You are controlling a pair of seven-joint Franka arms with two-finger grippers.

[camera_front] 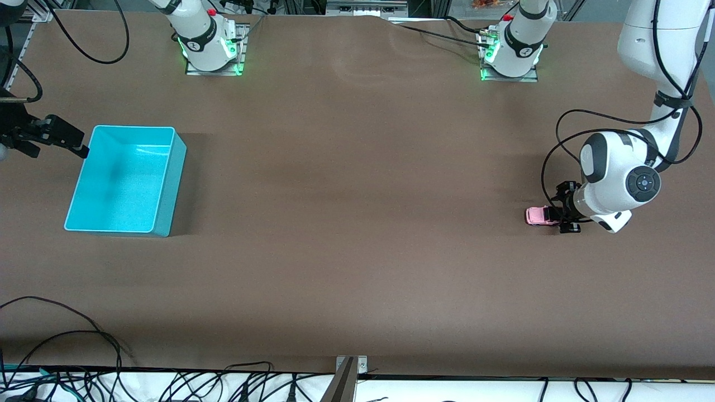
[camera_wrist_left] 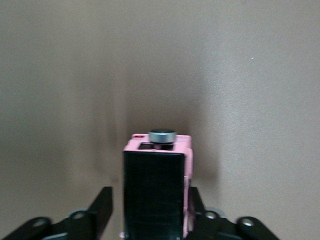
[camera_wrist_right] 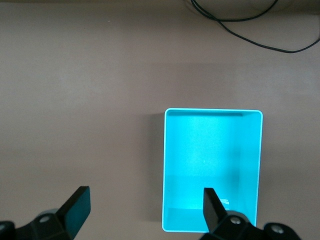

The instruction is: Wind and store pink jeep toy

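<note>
1. Because it must be wound before storing, the pink jeep toy (camera_front: pixel 539 215) sits wheels-down on the bench (camera_front: pixel 357 223) at the left arm's end
2. The left pincer (camera_front: pixel 560 216) straddles its rear, fingers (camera_wrist_left: pixel 102 207) close at the sides; contact is unclear
3. The turquoise bin (camera_front: pixel 75 209) waits well apart at the right arm's end
4. The right pincer (camera_wrist_right: pixel 142 205) waits wide open above the bench beside it, holding nothing
</note>
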